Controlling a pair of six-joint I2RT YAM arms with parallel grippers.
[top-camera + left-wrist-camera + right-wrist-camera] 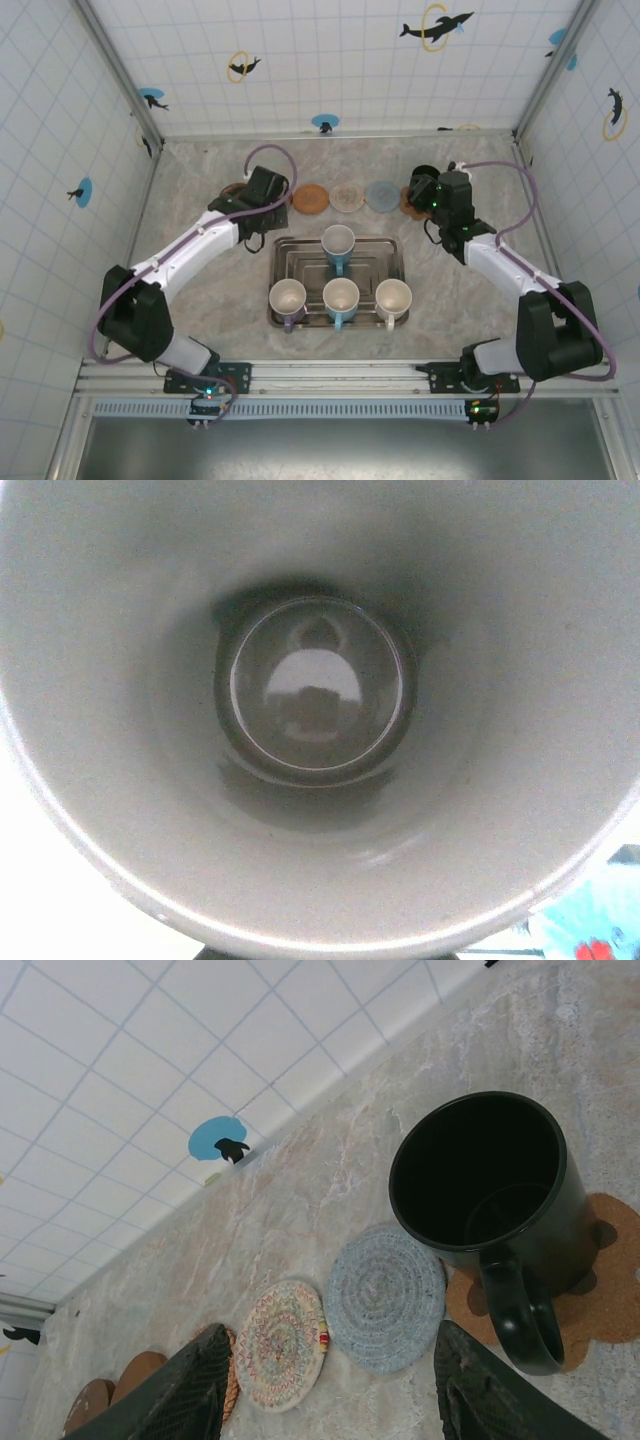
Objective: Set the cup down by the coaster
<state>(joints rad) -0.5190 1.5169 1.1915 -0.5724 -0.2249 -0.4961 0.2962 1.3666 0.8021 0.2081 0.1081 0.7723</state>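
Right gripper [340,1400] wide near black mug [490,1190] on coaster [610,1290]. Left gripper [262,192] at pale cup [320,810], I can't tell its grip. Next, probably set down.

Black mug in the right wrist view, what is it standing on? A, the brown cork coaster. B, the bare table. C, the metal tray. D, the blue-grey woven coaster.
A: the black mug stands on the brown cork coaster, whose edge shows from under its base, while the blue-grey woven coaster lies bare beside it.
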